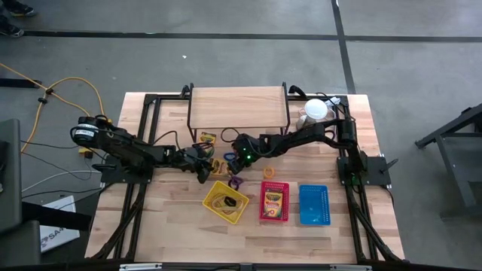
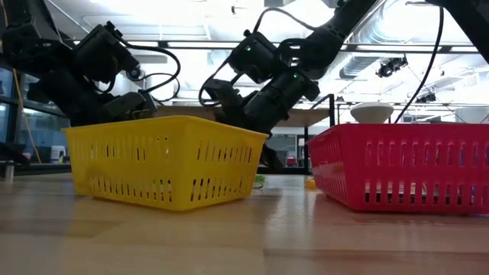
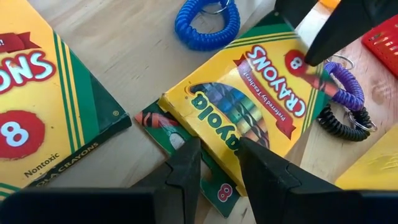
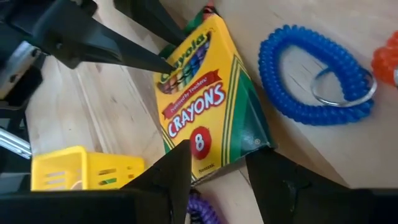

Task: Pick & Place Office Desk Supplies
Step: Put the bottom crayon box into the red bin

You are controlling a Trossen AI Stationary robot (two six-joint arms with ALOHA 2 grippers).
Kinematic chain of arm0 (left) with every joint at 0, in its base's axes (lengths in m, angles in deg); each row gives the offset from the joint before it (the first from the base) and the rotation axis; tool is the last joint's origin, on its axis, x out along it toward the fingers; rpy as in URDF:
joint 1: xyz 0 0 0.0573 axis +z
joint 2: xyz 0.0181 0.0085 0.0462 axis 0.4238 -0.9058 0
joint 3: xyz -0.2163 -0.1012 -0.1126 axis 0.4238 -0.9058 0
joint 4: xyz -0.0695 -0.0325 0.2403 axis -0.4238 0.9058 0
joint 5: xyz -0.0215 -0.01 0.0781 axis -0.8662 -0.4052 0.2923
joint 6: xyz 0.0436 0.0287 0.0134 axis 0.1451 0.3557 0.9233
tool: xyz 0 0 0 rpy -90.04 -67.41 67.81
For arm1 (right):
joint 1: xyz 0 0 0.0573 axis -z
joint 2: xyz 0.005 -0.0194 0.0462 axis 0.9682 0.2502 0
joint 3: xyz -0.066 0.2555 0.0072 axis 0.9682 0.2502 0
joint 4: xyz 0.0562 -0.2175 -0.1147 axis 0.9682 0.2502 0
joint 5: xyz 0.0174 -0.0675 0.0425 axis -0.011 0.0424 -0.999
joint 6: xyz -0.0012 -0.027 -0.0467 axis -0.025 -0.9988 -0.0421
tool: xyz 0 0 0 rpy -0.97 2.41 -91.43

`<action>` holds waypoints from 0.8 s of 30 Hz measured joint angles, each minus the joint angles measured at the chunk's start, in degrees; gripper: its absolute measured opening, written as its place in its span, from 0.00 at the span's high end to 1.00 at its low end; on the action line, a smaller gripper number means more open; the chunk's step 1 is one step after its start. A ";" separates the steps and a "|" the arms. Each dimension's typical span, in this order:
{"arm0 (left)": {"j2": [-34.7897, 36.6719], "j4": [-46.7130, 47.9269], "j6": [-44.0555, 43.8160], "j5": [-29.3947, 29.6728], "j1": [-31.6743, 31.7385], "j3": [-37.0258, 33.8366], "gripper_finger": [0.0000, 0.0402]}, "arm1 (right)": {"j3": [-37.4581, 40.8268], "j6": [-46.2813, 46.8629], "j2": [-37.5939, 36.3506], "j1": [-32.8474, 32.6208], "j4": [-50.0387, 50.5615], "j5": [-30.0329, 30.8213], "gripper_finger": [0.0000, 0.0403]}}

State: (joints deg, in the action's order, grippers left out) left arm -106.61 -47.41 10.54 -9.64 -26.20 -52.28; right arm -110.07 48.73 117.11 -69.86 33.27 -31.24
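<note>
A yellow-and-green crayon box [image 3: 249, 93] hangs between my two grippers near the table's middle [image 1: 220, 165]. My left gripper [image 3: 221, 163] is shut on its "Crayola" end and my right gripper [image 4: 217, 171] is still part open around its "8" end. Under it lies a second crayon box [image 3: 217, 186], flat on the wood. A third crayon box [image 3: 37, 93] lies beside them. A blue coil ring [image 4: 314, 74], a purple coil ring [image 3: 345, 87] and a black coil ring [image 3: 342, 124] rest on the table nearby. My left gripper pinches the box's "Crayola" end [image 3: 214, 134] between its two fingers, slanting down from the table's left. One finger [image 3: 255, 165] lies on the printed face and the other below the box. The box sits tilted above the box beneath it. My right gripper has the box's "8" end [image 4: 208, 155] between its two fingers, slanting down from the table's right side. In the left wrist view one finger [image 3: 326, 34] lies over the printed face by the "8". The other finger is hidden by the box.
Three baskets stand toward the near edge: yellow [image 1: 225, 202] with bands inside, red [image 1: 274, 201] holding a crayon box, blue [image 1: 314, 205]. A wooden shelf on a black frame [image 1: 237, 109] and a white dome [image 1: 316, 111] stand at the far side. An orange ring [image 1: 269, 172] lies right of the grippers.
</note>
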 joint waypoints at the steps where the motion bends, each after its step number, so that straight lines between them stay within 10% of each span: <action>1: 0.00 0.01 0.00 -0.01 0.00 0.00 0.74 | 0.00 0.00 0.00 -0.02 -0.41 -0.02 0.65; 24: 0.04 -0.21 0.17 -1.21 -0.18 0.00 0.74 | -0.17 1.27 -0.04 0.02 -5.12 -3.96 0.71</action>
State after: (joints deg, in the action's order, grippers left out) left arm -106.57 -47.63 10.72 -10.85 -26.38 -52.28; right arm -110.24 50.00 117.07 -69.84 28.15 -35.20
